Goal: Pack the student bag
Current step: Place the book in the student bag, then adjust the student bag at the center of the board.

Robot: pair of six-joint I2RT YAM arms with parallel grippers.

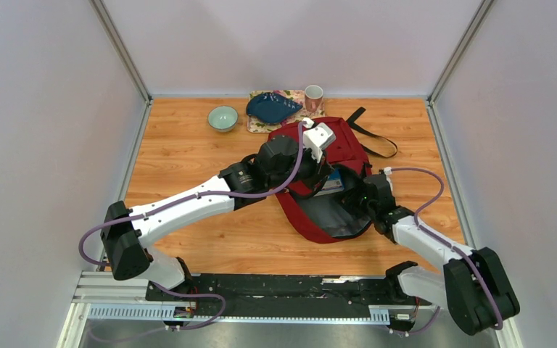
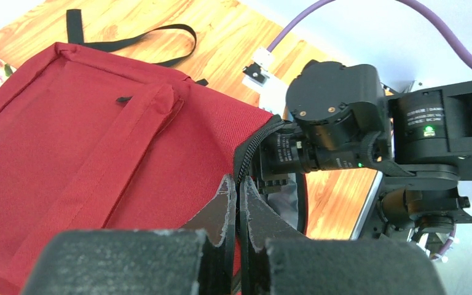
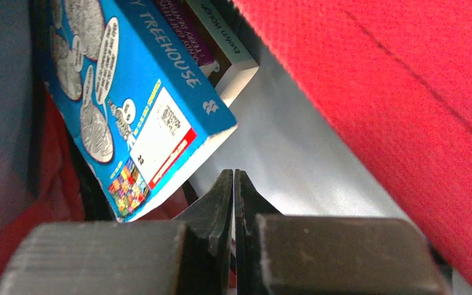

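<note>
The student bag (image 1: 344,145) is a large dark red backpack lying flat mid-table, its open mouth facing the arms. My left gripper (image 2: 238,184) is shut, pinching the black zipper trim (image 2: 249,150) at the edge of the bag's mouth; the red bag (image 2: 98,135) fills the left of that view. My right gripper (image 3: 233,178) is shut with nothing visible between the jaws, reaching inside the bag over the grey lining (image 3: 295,147). A blue "Treehouse" book (image 3: 135,104) and a second book (image 3: 224,43) lie inside the bag. The blue book also shows in the top view (image 1: 331,183).
A teal bowl (image 1: 223,117), a dark blue dish (image 1: 272,106) on a floral mat and a pink mug (image 1: 313,96) stand at the back. The bag's black strap (image 1: 373,138) trails right. Grey walls close in both sides.
</note>
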